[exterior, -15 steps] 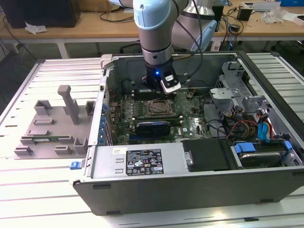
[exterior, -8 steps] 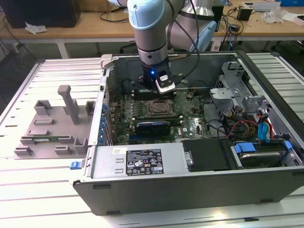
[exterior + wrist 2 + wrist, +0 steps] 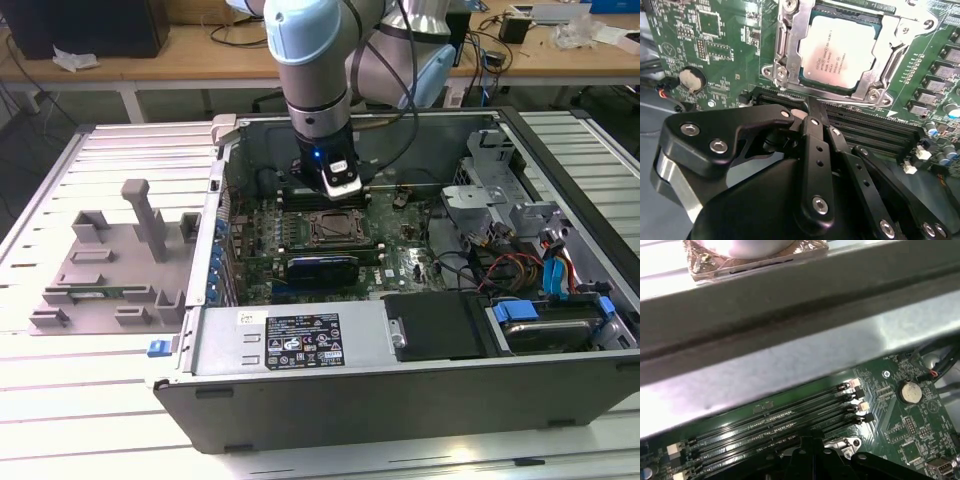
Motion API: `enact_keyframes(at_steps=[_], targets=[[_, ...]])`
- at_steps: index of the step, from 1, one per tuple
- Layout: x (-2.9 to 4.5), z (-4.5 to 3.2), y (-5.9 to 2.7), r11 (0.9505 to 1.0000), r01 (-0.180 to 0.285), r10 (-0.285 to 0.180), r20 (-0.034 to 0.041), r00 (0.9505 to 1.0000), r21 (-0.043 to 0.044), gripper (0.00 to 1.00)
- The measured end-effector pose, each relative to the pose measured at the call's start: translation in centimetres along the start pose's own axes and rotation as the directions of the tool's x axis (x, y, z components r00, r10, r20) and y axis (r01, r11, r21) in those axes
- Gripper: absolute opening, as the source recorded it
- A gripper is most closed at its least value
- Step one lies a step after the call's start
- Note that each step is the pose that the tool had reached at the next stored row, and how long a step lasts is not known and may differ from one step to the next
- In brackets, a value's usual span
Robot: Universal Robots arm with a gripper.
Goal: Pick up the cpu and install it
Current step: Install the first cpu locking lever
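- cpu point(image 3: 840, 55) sits flat in the socket frame point(image 3: 785, 55) on the motherboard point(image 3: 715, 45); silver top faces up, seen in the second wrist view. Looks already seated in its recess, judging by how level it lies.
- In the exterior view the socket point(image 3: 330, 228) is mid-board inside the open computer case point(image 3: 300, 340), with the arm point(image 3: 315, 80) directly above and slightly behind it.
- claw point(image 3: 807, 107) hangs just beside the socket edge, over the memory slots point(image 3: 865, 125); fingers together, tips meeting, nothing held between them.
- Tip looks very near or touching the thin metal lever/rim at the socket's edge; cannot tell which.
- First wrist view: memory slots point(image 3: 770, 425) and coin battery point(image 3: 909, 392) on the board, case wall point(image 3: 790, 355) above them.
- Handling, judged: cpu is light, stiff, thin, and its metal lid is smooth and slippery. Underside contacts and socket pins are fragile, so no sliding or tilting in the socket.
- Best hold would be on two opposite side edges, kept level; the flat top gives no purchase for pinching.
- Frame around the chip leaves little room for fingers at the edges.
- Grey fixture tray point(image 3: 110, 270) lies on the table point(image 3: 60, 400) on the exterior view's left of the case, well apart from the claw.
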State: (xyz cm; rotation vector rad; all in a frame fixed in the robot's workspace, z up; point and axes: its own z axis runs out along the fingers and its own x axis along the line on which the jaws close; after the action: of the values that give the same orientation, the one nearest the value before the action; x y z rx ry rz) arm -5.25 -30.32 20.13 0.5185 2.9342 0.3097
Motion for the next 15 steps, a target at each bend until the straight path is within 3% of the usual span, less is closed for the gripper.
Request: enact_keyframes(at_steps=[9, 15], targets=[[-0.08, 0.54, -0.05, 0.9988, -0.049, 0.049, 0.0126, 0.9987, 0.0039, 0.11], [-0.08, 0.48, -0.06, 0.9987, -0.050, 0.050, 0.0119, 0.9987, 0.0055, 0.11]])
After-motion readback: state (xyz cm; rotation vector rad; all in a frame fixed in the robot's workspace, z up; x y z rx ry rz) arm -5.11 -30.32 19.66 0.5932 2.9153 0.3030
